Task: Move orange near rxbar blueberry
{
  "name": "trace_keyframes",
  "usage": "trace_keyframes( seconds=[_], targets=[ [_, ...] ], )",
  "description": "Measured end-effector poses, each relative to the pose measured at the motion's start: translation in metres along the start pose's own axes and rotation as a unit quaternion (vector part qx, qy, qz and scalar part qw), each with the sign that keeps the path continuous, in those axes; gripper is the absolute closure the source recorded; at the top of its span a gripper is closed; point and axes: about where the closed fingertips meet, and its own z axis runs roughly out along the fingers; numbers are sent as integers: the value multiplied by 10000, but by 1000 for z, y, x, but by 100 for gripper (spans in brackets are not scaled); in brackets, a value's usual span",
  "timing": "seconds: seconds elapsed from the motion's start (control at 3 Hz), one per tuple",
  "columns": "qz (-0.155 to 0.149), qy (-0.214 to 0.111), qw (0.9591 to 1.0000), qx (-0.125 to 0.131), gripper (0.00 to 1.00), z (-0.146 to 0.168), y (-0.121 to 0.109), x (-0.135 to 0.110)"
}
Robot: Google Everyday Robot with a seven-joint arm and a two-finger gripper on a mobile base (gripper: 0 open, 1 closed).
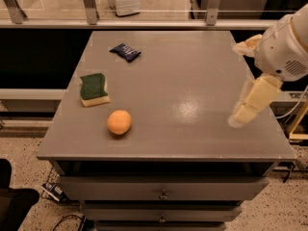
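- Grey tabletop (192,71), camera view: the orange (119,121) lies in the front-left part, close to the front edge and just in from the left edge.
- The dark blue rxbar blueberry (125,52) lies flat near the back edge, toward the back-left corner. Its long axis runs on a slant from back-left to front-right.
- A green-topped yellow sponge (93,88) sits by the left edge, between the two and a little to the left of the line joining them. It is apart from both.
- The pale gripper (238,120) hangs tip-down over the right edge, toward the front-right corner, holding nothing. It is open.
- The relation that matters: the orange lies well apart from the gripper, straight across the table toward the left edge, at much the same depth from the front edge.
- Judged from this, the reach goes leftward along the front. The carry then runs toward the back edge, passing to the right of the sponge.
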Motion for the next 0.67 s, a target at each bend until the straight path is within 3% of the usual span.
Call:
trace_keyframes(
  seconds=[0.33, 0.67],
  targets=[
    [43, -1165, 9932, -15, 0, 45, -4, -33],
    [186, -2256, 9740, 91, 0, 68, -8, -71]
  ],
)
